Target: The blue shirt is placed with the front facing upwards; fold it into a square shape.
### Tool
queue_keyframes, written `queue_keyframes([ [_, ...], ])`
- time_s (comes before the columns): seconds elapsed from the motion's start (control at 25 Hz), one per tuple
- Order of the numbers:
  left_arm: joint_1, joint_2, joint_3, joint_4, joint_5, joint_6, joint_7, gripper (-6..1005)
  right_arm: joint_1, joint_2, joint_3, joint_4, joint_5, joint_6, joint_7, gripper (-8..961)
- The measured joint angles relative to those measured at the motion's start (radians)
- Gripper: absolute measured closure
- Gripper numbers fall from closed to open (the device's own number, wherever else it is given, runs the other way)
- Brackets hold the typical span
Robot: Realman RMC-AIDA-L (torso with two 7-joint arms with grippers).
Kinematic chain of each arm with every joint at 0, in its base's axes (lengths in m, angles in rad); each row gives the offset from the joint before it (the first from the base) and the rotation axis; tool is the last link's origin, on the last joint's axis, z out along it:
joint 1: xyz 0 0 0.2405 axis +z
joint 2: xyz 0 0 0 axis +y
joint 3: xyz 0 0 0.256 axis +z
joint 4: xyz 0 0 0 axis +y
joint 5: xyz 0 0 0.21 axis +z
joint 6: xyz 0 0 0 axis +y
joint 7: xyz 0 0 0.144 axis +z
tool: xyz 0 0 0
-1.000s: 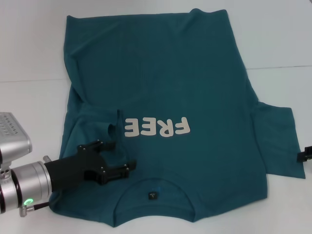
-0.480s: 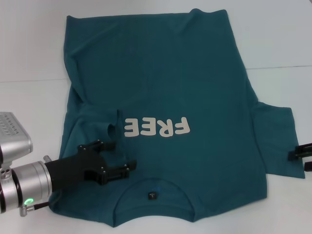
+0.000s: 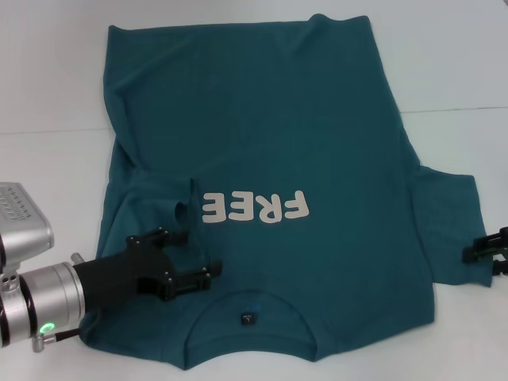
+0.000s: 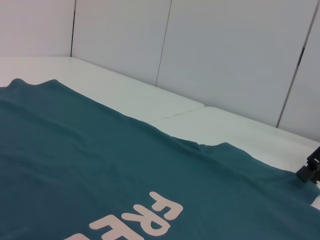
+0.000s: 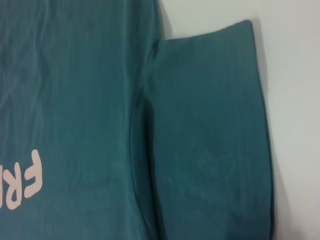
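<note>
- One blue shirt (image 3: 270,151) is spread flat on the white bench (image 3: 48,79), front side up, with the cream "FREE" lettering (image 3: 254,207) showing on the chest.
- Its collar end sits nearest the robot, and you can spot the small black neck label (image 3: 248,318) just inside the neckline.
- On the robot's left side, the sleeve looks folded in over the body of the shirt, with a bunched ridge of fabric (image 3: 189,202) right next to the lettering.
- Left end effector (image 3: 194,255) is low over that folded part, near the collar. Its black fingers (image 3: 163,235) are spread apart with nothing between them.
- Right sleeve (image 3: 452,226) lies flat and sticks out onto the bench.
- Right end effector (image 3: 482,252) is just poking in at the edge of the head view, right at the outer hem of that sleeve. Honestly can't tell if it's open or closed from here.
- Some soft wrinkles run through the fabric up near the far hem.
</note>
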Motion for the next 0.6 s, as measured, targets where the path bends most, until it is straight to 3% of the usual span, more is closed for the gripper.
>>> queue_keyframes([
  [0.4, -0.001, 0.0, 0.0, 0.0, 0.0, 0.0, -0.002, 123, 0.0, 0.013, 0.003, -0.01, 0.005, 0.01, -0.051, 676],
  [0.6, -0.003, 0.0, 0.0, 0.0, 0.0, 0.0, -0.003, 123, 0.0, 0.013, 0.005, -0.011, 0.006, 0.015, -0.06, 788],
])
